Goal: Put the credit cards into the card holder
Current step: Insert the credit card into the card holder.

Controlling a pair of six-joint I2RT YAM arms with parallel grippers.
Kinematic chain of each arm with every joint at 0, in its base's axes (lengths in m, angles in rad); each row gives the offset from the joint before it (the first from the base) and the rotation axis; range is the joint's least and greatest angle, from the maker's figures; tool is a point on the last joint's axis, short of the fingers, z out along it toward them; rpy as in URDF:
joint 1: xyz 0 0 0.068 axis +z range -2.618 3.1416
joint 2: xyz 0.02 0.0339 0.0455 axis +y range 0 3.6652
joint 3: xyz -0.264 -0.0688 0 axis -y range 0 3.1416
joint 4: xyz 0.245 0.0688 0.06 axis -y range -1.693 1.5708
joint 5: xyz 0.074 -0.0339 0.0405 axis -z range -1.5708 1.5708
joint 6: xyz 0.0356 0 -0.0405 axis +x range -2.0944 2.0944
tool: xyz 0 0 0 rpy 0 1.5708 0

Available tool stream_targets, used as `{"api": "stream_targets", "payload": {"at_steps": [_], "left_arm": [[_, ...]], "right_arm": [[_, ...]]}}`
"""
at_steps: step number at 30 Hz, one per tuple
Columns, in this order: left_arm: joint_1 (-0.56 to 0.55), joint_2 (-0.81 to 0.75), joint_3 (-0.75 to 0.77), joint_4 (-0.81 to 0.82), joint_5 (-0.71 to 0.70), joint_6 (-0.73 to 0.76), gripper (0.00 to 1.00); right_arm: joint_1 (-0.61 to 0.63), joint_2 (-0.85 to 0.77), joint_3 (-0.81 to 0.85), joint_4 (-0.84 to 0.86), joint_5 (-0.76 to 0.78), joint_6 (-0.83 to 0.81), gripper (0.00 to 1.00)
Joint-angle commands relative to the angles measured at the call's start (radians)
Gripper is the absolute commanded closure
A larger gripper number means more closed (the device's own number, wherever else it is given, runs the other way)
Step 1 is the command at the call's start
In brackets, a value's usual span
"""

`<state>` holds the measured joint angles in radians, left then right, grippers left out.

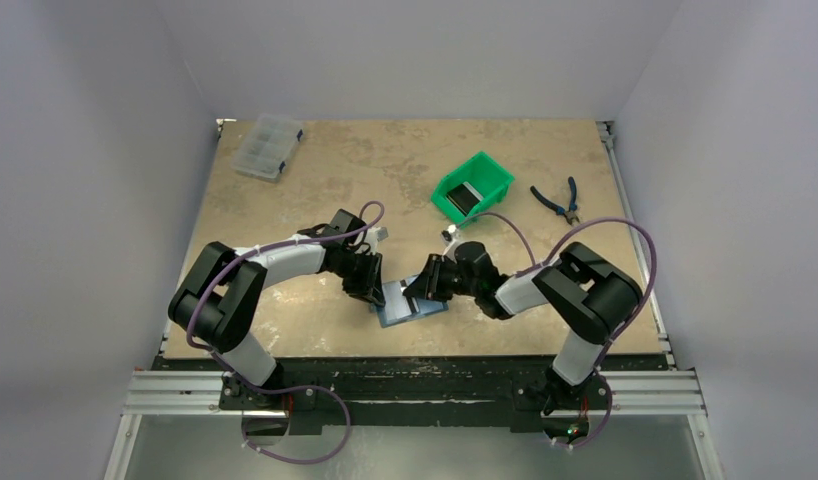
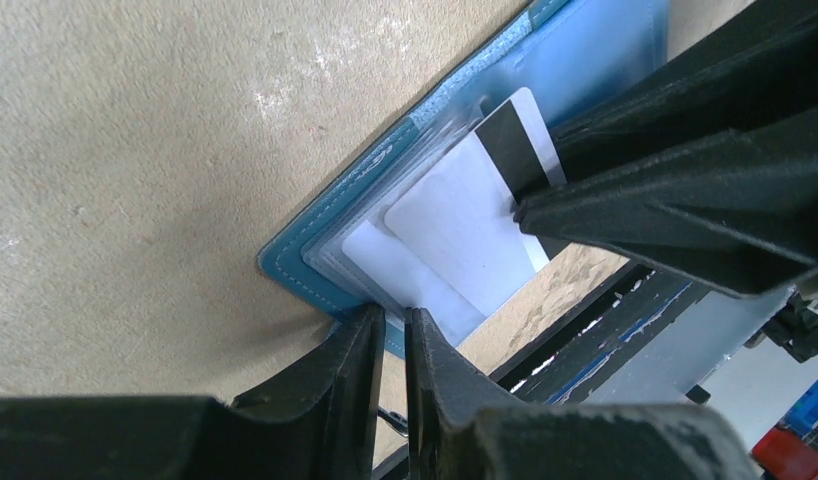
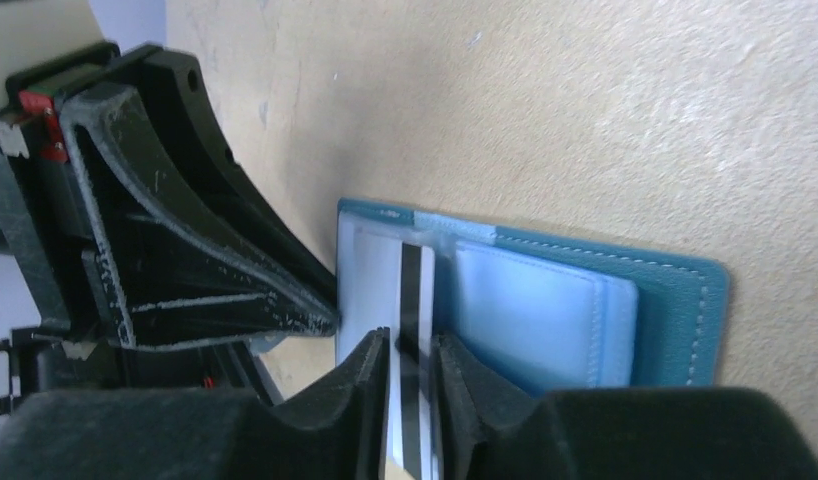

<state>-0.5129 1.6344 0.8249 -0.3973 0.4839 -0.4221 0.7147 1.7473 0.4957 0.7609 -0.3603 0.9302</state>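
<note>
Teal and open, the card holder [image 3: 675, 320] lay near the table's [image 1: 385, 170] front edge, between your grippers. Your left gripper [image 2: 393, 325] pinched its edge, jaws narrow. Your right gripper [image 3: 410, 345] had its jaws slightly apart around a striped card [image 3: 413, 290] on the pockets; I could not tell whether it gripped. Farther back, the green bin [image 1: 490, 168] held a dark card [image 1: 465, 198].

Left claw [image 1: 373, 297], right claw [image 1: 413, 291], tips close

Legible text, labels, brands, numbers, signs: none.
- card [image 2: 455, 220]: white face blank, black stripe unmarked.
- card holder [image 3: 675, 300]: teal cover and pale pockets plain.
- bin [image 1: 472, 186], clear box [image 1: 267, 146], pliers [image 1: 557, 200]: too small in the top view to read any marking.
</note>
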Motion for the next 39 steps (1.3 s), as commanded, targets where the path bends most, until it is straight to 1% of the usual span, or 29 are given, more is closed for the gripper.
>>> {"api": "stream_targets", "payload": {"at_steps": [1, 2, 3, 7, 10, 15, 21, 23, 25, 29, 31, 35, 38, 39], "left_arm": [[-0.014, 0.030, -0.010, 0.019, -0.053, 0.043, 0.81], [-0.014, 0.029, -0.012, 0.020, -0.053, 0.043, 0.81], [-0.015, 0.028, -0.012, 0.020, -0.054, 0.042, 0.81], [-0.014, 0.030, -0.010, 0.020, -0.049, 0.045, 0.81], [-0.013, 0.031, -0.010, 0.020, -0.046, 0.045, 0.81], [-0.014, 0.033, -0.011, 0.023, -0.041, 0.044, 0.81], [-0.019, 0.034, -0.015, 0.031, -0.028, 0.042, 0.81], [-0.021, 0.034, -0.016, 0.034, -0.024, 0.041, 0.81], [-0.022, 0.032, -0.016, 0.032, -0.025, 0.042, 0.81], [-0.022, 0.022, -0.016, 0.031, -0.031, 0.042, 0.82], [-0.022, 0.017, -0.014, 0.031, -0.033, 0.043, 0.81], [-0.020, -0.018, -0.007, 0.014, -0.075, 0.045, 0.81], [-0.021, -0.082, 0.007, -0.024, -0.128, 0.031, 0.76], [-0.021, -0.110, 0.017, -0.039, -0.143, 0.026, 0.72]], "right_arm": [[0.019, -0.077, 0.081, -0.271, 0.009, -0.139, 0.67], [0.019, -0.087, 0.109, -0.372, 0.023, -0.191, 0.64], [0.018, -0.100, 0.125, -0.418, 0.044, -0.222, 0.62], [0.019, -0.146, 0.134, -0.497, 0.050, -0.279, 0.58], [0.022, -0.142, 0.138, -0.524, 0.041, -0.290, 0.58], [0.070, -0.121, 0.151, -0.496, 0.038, -0.271, 0.59], [0.153, -0.087, 0.202, -0.416, 0.020, -0.225, 0.66], [0.176, -0.083, 0.210, -0.365, 0.012, -0.215, 0.66], [0.180, -0.077, 0.214, -0.350, -0.005, -0.219, 0.65], [0.159, -0.103, 0.196, -0.357, 0.002, -0.264, 0.60], [0.158, -0.123, 0.206, -0.402, 0.005, -0.310, 0.58], [0.150, -0.191, 0.202, -0.453, 0.021, -0.335, 0.46], [0.119, -0.247, 0.228, -0.577, 0.046, -0.368, 0.43], [0.106, -0.275, 0.239, -0.625, 0.058, -0.385, 0.40]]}}
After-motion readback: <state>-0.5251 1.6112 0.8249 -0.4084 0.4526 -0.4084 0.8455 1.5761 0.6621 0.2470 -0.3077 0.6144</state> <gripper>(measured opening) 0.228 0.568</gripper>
